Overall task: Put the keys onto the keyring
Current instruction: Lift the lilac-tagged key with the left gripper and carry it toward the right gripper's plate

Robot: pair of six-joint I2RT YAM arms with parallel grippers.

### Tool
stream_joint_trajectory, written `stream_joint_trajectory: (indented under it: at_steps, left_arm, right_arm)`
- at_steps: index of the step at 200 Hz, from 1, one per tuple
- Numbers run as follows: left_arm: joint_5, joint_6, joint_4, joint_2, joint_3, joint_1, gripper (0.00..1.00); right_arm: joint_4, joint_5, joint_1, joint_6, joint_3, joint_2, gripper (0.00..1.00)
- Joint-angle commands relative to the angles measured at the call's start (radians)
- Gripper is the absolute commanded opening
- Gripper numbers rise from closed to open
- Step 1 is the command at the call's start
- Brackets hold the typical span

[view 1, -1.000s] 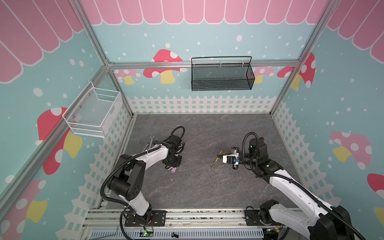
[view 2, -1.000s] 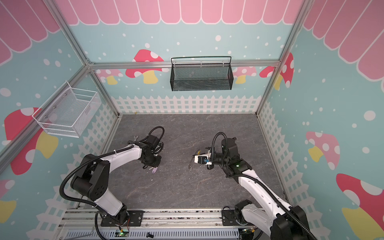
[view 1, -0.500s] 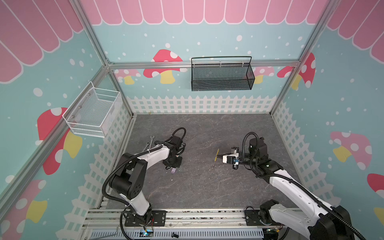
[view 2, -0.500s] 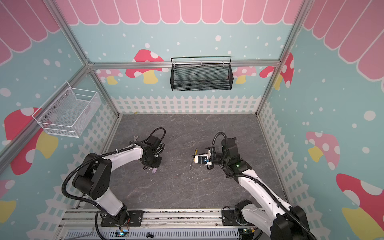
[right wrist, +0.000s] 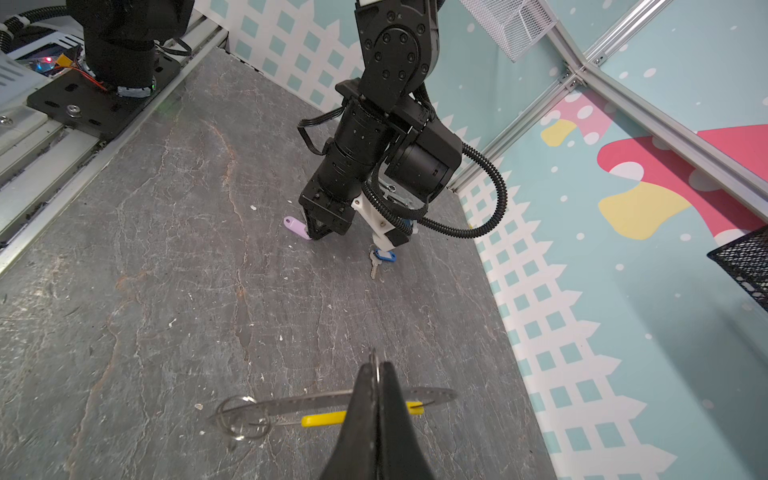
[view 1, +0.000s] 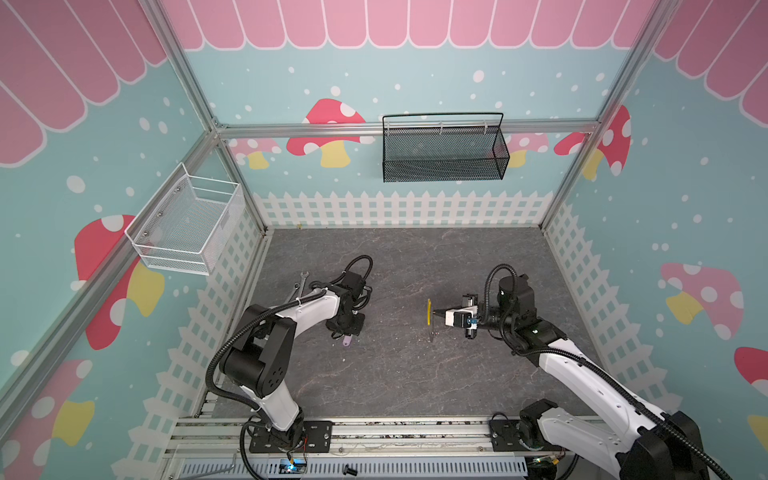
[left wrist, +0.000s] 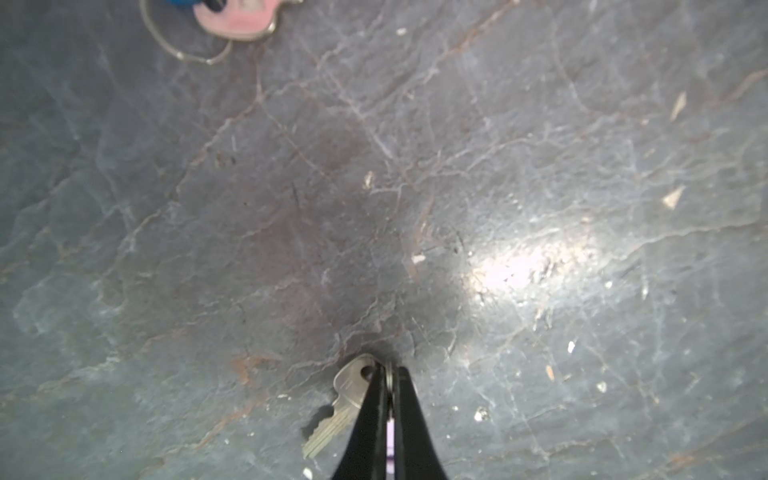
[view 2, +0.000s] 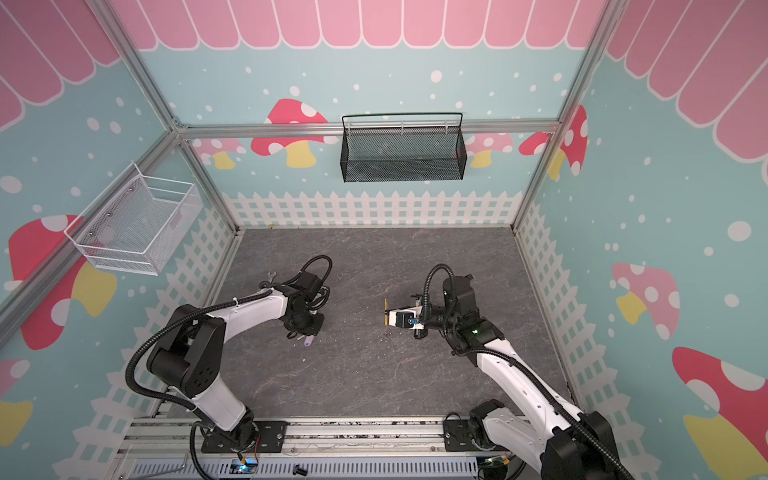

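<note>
left gripper (left wrist: pixel 388 374): fingers (left wrist: pixel 368 415) close over the last second, from slightly apart to fully pinched on the small ring (left wrist: pixel 389 376) of the lilac-tag key (left wrist: pixel 345 399). Left wrist lowers a touch.
right gripper (right wrist: pixel 377 368): wrist stays still and the keyring (view 1: pixel 429 311) turns from slanted to standing on edge. Its yellow segment (view 2: pixel 385 309) now reads as a near-vertical sliver in both top views. The keyring also shifts a little toward the table's left edge.
</note>
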State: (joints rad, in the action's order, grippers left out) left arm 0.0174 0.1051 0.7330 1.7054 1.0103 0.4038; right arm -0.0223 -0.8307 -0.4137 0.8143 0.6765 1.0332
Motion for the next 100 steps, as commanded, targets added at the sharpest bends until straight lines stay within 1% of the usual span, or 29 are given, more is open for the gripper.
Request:
stream_joint_trajectory:
  at_steps: [1, 42, 62, 80, 100]
  left_arm:
    - [0.019, -0.025, 0.020, 0.007, 0.010, 0.034, 0.00]
    - [-0.017, -0.105, 0.016, -0.100, 0.035, 0.090, 0.00]
    - [-0.048, -0.193, -0.004, -0.188, 0.045, 0.137, 0.00]
    - [-0.091, -0.269, -0.046, -0.279, 0.048, 0.180, 0.00]
    - [-0.170, -0.329, -0.125, -0.390, 0.035, 0.209, 0.00]
  right_arm:
    - [0.015, -0.024, -0.004, 0.003, 0.026, 0.008, 0.00]
    - [0.019, -0.033, -0.005, -0.042, 0.041, 0.019, 0.00]
    - [0.016, -0.037, -0.005, -0.076, 0.053, 0.027, 0.00]
    - [0.006, -0.044, -0.005, -0.120, 0.067, 0.037, 0.00]
    - [0.001, -0.049, -0.005, -0.135, 0.073, 0.039, 0.00]
